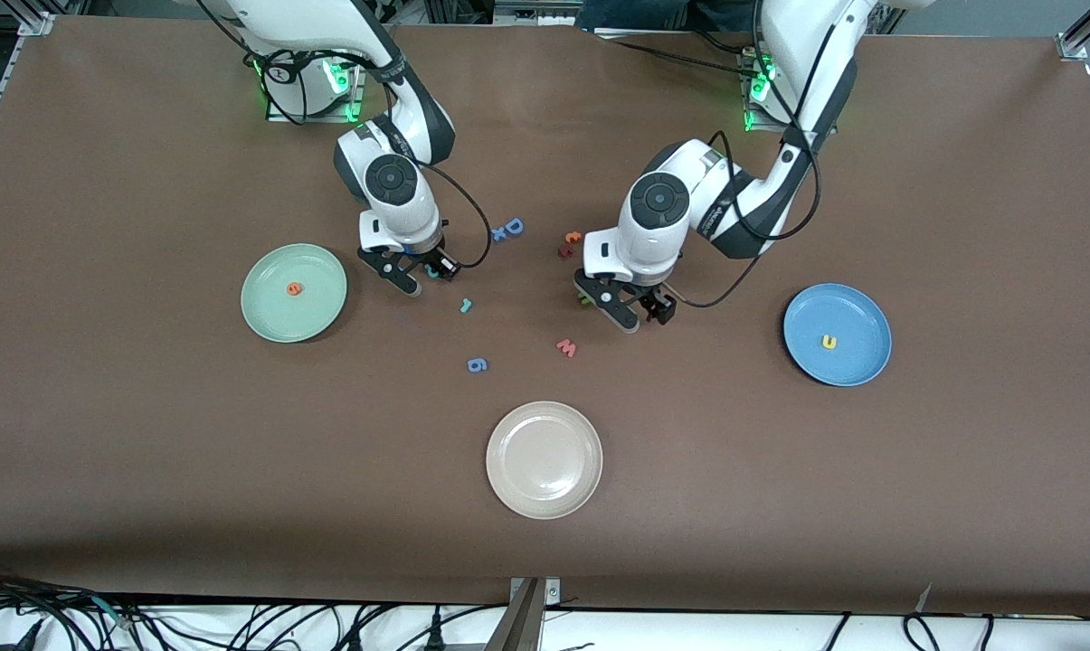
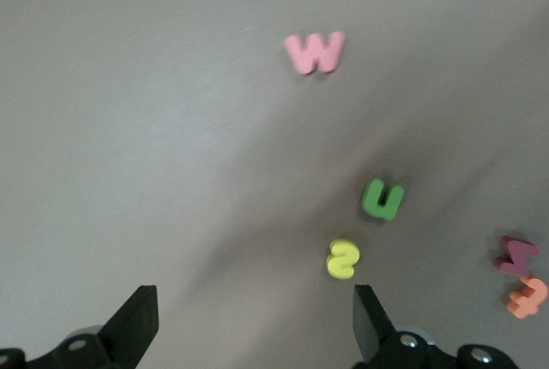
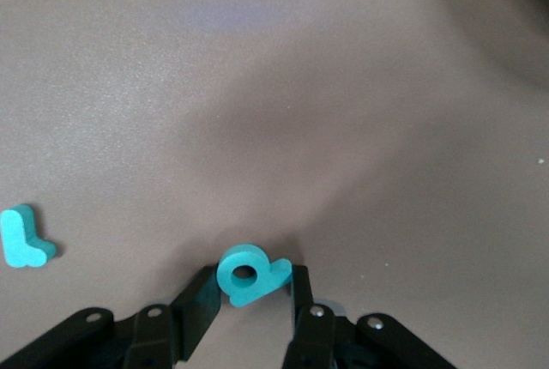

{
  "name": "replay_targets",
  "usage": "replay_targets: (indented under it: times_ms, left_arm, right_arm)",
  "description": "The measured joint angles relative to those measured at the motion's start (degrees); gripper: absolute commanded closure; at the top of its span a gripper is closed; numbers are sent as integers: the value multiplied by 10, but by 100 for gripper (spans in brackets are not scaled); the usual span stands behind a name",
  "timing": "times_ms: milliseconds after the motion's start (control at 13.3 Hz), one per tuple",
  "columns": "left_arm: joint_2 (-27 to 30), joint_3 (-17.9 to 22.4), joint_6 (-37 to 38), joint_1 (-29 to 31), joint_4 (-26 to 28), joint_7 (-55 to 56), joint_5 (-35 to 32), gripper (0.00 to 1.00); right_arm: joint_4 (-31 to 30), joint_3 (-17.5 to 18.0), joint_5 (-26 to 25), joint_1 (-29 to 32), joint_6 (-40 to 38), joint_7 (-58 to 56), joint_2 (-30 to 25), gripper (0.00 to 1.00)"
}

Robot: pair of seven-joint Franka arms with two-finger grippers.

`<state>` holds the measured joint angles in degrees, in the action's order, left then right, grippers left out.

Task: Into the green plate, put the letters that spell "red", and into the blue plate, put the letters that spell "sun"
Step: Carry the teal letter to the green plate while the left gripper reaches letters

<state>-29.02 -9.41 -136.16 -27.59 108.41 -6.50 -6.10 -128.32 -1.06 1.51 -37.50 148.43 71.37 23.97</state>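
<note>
From the front, I am lowering nothing: my right gripper [image 1: 425,276] is sitting low on the table beside the green plate [image 1: 273,312], which is carrying the orange "e" [image 1: 295,289]; the blue plate [image 1: 861,312] is carrying the yellow "u" [image 1: 830,342]. Through my left wrist, my left gripper [image 2: 250,326] is hanging wide open over the yellow "s" [image 2: 343,259] and green "n" [image 2: 383,200]. Through my right wrist, my fingers [image 3: 202,305] are about to close on the teal "d" [image 3: 249,274], the teal "r" [image 3: 22,238] lying nearby.

Matt brown cloth-like table [image 1: 146,434], glossy plastic-looking beige plate [image 1: 544,459], matt foam-looking teal d [image 3: 249,275].
</note>
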Motion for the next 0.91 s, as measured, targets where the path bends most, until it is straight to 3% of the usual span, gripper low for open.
replay_targets:
  times_ms: [226, 377, 679, 754, 905]
  left_arm:
    - [-17, -1, -105, -5, 61, -27, 0, 2]
    - [-18, -9, -124, -5, 86, -32, 0, 2]
    - [-17, -22, -124, -9, 90, -32, 0, 4]
    - [-17, -22, -124, -9, 90, -32, 0, 9]
    - [-17, -22, -124, -10, 91, -32, 0, 11]
  right_arm:
    - [0, -2, 0, 0, -1, -7, -4, 88]
    - [3, -20, 0, 0, -31, -43, -17, 87]
    - [11, -119, 0, 3, -150, -225, -80, 87]
    - [11, -144, 0, 4, -164, -269, -89, 87]
    - [11, -183, 0, 6, -180, -342, -98, 87]
